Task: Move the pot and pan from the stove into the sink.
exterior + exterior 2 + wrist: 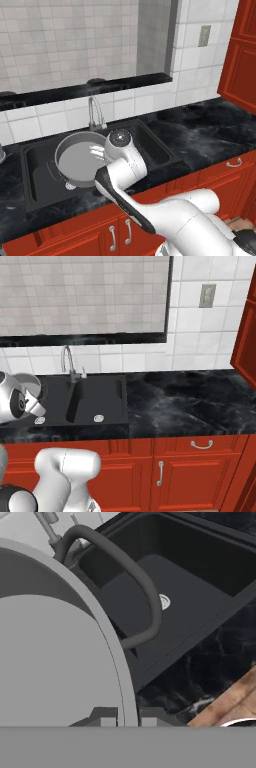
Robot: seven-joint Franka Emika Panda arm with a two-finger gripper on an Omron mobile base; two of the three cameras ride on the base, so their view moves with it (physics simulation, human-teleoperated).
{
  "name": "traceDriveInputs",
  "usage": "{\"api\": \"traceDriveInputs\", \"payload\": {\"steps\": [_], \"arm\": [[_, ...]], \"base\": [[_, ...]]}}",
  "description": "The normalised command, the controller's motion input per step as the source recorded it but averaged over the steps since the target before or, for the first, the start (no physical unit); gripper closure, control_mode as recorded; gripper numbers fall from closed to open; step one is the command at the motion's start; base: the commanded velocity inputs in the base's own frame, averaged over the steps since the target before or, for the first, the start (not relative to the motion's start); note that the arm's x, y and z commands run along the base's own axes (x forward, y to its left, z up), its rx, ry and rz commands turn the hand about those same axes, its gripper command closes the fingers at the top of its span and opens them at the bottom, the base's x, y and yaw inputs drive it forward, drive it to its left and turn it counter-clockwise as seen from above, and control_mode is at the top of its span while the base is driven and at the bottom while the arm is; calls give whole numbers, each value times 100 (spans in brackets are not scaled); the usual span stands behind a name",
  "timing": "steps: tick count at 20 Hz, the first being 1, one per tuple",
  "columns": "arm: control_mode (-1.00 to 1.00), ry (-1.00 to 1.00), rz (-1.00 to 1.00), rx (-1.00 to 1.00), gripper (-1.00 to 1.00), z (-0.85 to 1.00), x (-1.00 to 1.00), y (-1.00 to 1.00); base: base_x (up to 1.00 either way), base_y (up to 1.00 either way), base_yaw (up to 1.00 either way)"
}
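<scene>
1. While the pot (80, 161) is held over the sink (35, 172), its wide grey body can be seen sitting above the left basin, pale inside facing up.
2. The gripper (125, 719) is clamped down tight on the pot's rim, one fingertip inside the wall and one outside, as seen in the hand view.
3. One dark loop handle (135, 577) of the pot is seen arching out past the rim, over the sink's other basin, where a small round drain (164, 602) is visible.
4. The faucet (95, 114), thin and chrome, is planted at the back edge of the sink, just behind the pot.
5. From the right base view, the pot (31, 390) is caught at the far left of the frame, over the left end of the sink (107, 401), with the faucet (68, 363) just to its right.
6. The sink is set into a dark marbled counter (210, 132), which runs off to the sink's right, toward red cabinets (240, 55).
7. Red cabinet doors with metal pulls (160, 473) are lined up below the sink, and white tile (127, 107) is laid up the wall behind it.
8. Whether the pot's base is touching the sink floor can't be told.
</scene>
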Motion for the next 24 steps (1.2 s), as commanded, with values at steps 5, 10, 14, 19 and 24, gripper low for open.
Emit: {"api": "traceDriveInputs", "payload": {"steps": [5,10,14,19,24], "arm": [[-100,-3,0,-2,100,-31,36,9],[-100,0,0,0,100,-17,44,21],[-100,0,0,0,100,-8,43,27],[-100,0,0,0,100,-8,41,32],[-100,0,0,-1,100,-9,30,23]], "base": [[0,0,0],[0,0,0],[0,0,0],[0,0,0],[0,0,0]]}}
